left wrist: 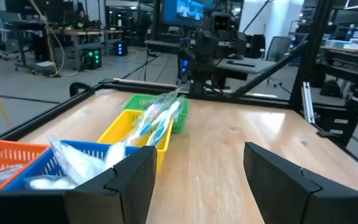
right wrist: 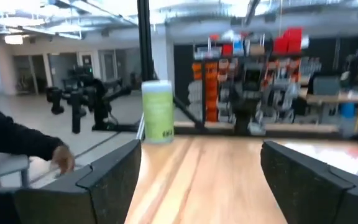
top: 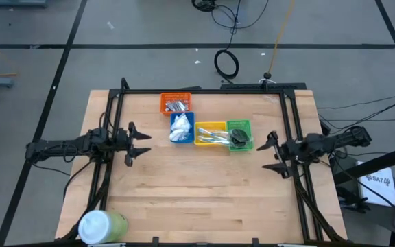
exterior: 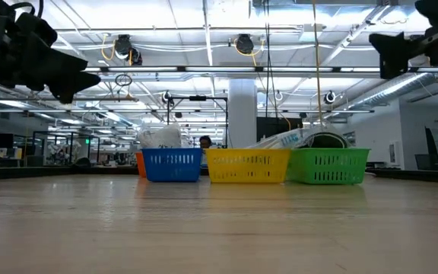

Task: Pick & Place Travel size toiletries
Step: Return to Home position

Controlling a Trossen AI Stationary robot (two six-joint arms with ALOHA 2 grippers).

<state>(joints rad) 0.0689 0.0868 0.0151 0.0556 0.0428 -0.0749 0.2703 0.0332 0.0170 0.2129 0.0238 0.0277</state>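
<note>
There are four baskets: one orange basket (top: 175, 95), one blue basket (top: 192, 127), one yellow basket (top: 210, 124), one green basket (top: 239, 122). There is one green bottle (top: 103, 225). Two grippers show, the left gripper (top: 140, 143) and the right gripper (top: 271, 154). The toothbrushes (top: 211, 137) and white packets (top: 180, 127) are too heaped to count.

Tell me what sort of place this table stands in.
Probably a big robotics lab or workshop: white ceiling strip lights, shelves of orange and red boxes, a coiled black cable on the grey floor.

Grey floor (top: 149, 27), white pillar (exterior: 242, 110) — bright ceiling (exterior: 166, 17)
</note>
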